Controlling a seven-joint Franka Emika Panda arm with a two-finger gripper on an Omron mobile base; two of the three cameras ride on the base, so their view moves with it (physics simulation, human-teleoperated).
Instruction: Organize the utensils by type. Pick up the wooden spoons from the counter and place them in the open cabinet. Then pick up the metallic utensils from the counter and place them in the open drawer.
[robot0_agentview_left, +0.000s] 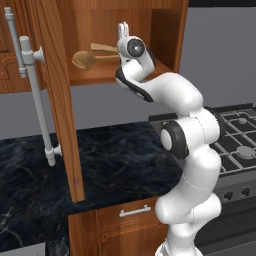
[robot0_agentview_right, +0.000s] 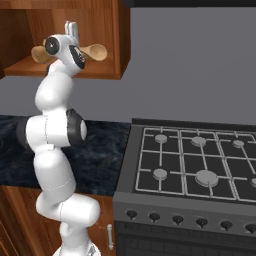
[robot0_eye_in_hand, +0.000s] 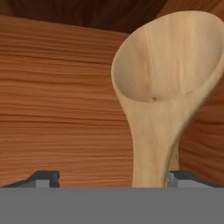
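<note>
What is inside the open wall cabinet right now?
Two wooden spoons lie on the cabinet shelf, one bowl at each side in the right base view. The open gripper is at them. The arm covers where the handles meet.

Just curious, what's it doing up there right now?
End effector open, inside open cabinet. Wooden spoon close between fingers, ungripped. Second spoon on shelf.

Grey wall (robot0_agentview_right: 200, 60) behind black gas stove (robot0_agentview_right: 195, 165) (knobs along front); brown base cabinets (robot0_agentview_left: 120, 225) below.
</note>
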